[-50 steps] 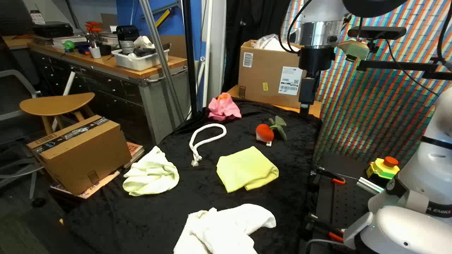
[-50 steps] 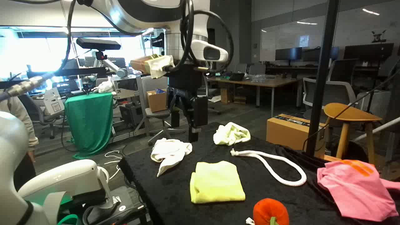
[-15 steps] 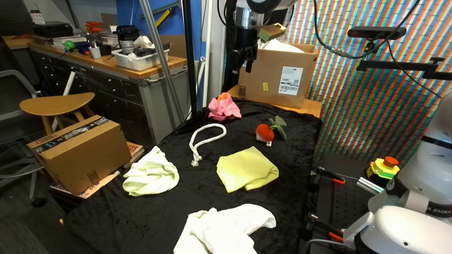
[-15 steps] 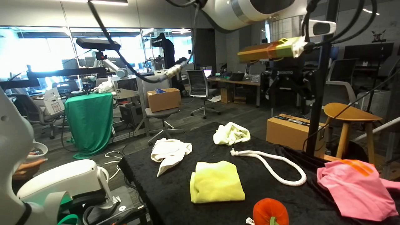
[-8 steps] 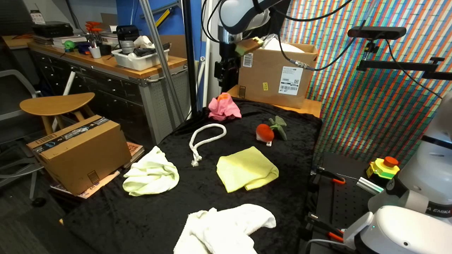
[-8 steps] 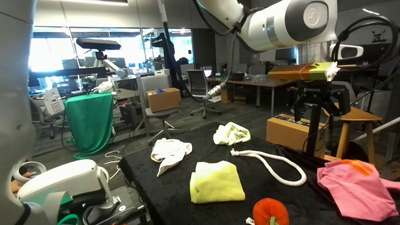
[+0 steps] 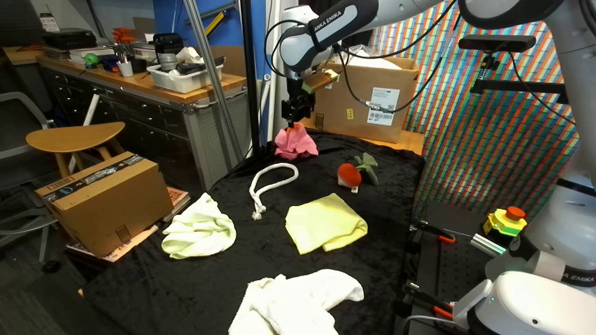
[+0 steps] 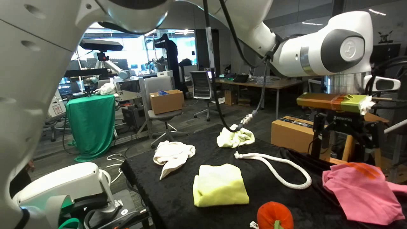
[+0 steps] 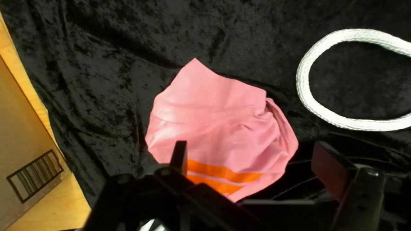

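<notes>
In an exterior view the black-covered table (image 7: pixel 186 293) is cut off at the near side; at its far edge the pink cloth (image 7: pixel 297 144) lies partly hidden by the gripper (image 9: pixel 255 165), spread wide above it, contact unclear

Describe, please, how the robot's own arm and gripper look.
The arm is white and rounded, with dark grey caps, a silver ring and a black strip lettered "EMIKA". Dark cables loop along it. The gripper is black, marked "ROBOTIQ" in white, with flat-faced fingers. A brown-and-green box is attached above it.
</notes>
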You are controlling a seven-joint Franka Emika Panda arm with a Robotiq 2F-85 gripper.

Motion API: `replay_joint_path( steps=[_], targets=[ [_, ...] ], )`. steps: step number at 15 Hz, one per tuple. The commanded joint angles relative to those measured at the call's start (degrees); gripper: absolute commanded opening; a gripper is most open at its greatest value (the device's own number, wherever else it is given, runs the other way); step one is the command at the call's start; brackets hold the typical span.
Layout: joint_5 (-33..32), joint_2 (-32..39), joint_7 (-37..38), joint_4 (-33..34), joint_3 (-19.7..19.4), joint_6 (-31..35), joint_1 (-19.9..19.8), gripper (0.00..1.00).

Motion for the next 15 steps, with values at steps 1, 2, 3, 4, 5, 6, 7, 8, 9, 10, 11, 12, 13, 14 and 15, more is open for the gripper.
replay_joint_path(
  steps=[1,2,3,4,5,6,7,8,9,10,11,12,13,14,15],
  targets=[
    [0.89,7.79,1.31,10.29,0.13,-4.13,-0.97,1.00],
    [1.21,9.40,1.38,12.08,0.27,-5.04,-1.24,1.00],
    [1.49,10.94,1.46,13.79,0.39,-6.03,-1.43,1.00],
    [1.50,12.31,1.70,15.31,0.32,-7.02,-1.43,1.00],
    [1.59,13.76,1.80,16.86,0.34,-7.84,-1.51,1.00],
    [1.58,15.16,2.05,18.46,0.30,-8.66,-1.55,1.00],
    [1.49,16.50,2.41,19.96,0.20,-9.37,-1.55,1.00],
    [1.49,17.78,2.55,21.48,0.20,-10.18,-1.64,1.00],
    [1.40,19.01,2.90,22.87,0.10,-10.70,-1.68,1.00],
    [1.33,20.27,3.55,24.37,-0.09,-11.43,-1.71,1.00],
    [1.38,21.40,3.97,25.75,-0.12,-12.10,-1.83,1.00],
    [1.26,22.50,4.71,27.08,-0.33,-12.70,-1.85,1.00],
    [1.40,23.32,5.03,28.18,-0.24,-13.43,-2.02,1.00],
    [1.39,24.11,5.49,29.49,-0.25,-14.27,-2.04,1.00],
    [1.45,24.80,5.79,30.48,-0.20,-14.86,-2.17,1.00]
  ],
)
